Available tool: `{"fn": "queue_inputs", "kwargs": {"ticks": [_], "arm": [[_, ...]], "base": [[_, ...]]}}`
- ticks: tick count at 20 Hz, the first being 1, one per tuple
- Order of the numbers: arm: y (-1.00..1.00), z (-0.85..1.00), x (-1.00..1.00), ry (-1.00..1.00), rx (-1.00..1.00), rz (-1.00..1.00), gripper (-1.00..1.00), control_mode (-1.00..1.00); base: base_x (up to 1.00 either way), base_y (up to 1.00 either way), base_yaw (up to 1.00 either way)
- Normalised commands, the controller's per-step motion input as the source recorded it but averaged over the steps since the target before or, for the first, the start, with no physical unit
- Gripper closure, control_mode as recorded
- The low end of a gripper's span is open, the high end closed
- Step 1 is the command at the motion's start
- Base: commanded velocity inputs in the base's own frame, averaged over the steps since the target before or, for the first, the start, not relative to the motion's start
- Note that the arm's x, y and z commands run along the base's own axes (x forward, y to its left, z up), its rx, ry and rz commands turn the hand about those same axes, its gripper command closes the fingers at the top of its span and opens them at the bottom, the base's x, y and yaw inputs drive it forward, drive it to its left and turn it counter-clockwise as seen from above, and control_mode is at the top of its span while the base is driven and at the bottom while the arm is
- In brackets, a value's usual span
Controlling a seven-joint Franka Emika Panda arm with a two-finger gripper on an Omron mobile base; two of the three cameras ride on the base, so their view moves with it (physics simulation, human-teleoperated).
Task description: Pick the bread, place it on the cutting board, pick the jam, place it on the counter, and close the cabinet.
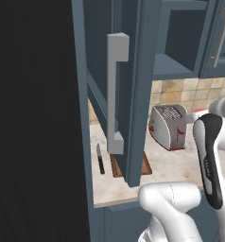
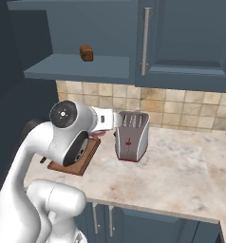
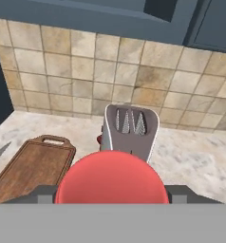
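Observation:
In the hand view the jam (image 3: 109,178), a red round jar seen from its top, sits between the dark fingertips (image 3: 44,193) of my gripper (image 3: 110,193), which is shut on it. It hangs above the counter (image 3: 195,156), in front of the toaster and right of the dark-brown cutting board (image 3: 34,168) (image 2: 74,159). The bread (image 2: 86,52), a small brown chunk, lies on the shelf of the open cabinet (image 2: 77,66). The cabinet door (image 1: 133,94) with its grey bar handle (image 1: 115,94) swings out toward me and hides most of the board (image 1: 145,165).
A silver toaster (image 3: 130,130) (image 2: 131,135) (image 1: 168,125) stands against the tiled wall just beyond the jar. A black-handled knife (image 1: 100,158) lies left of the board. A dark tall unit (image 1: 34,118) closes off the left side. Bare counter (image 2: 181,166) stretches to the right.

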Motion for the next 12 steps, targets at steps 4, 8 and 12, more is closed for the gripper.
{"fn": "queue_inputs", "kwargs": {"ticks": [4, 8, 12], "arm": [[-0.22, -0.16, 0.00, 0.00, -0.01, -0.05, 1.00, -1.00], [-0.14, -0.21, 0.00, 0.00, -0.03, -0.07, 1.00, -1.00], [-0.13, -0.14, 0.04, 0.00, -0.02, -0.09, 1.00, -1.00]], "base": [[0.00, 0.00, 0.00], [0.00, 0.00, 0.00], [0.00, 0.00, 0.00]]}}
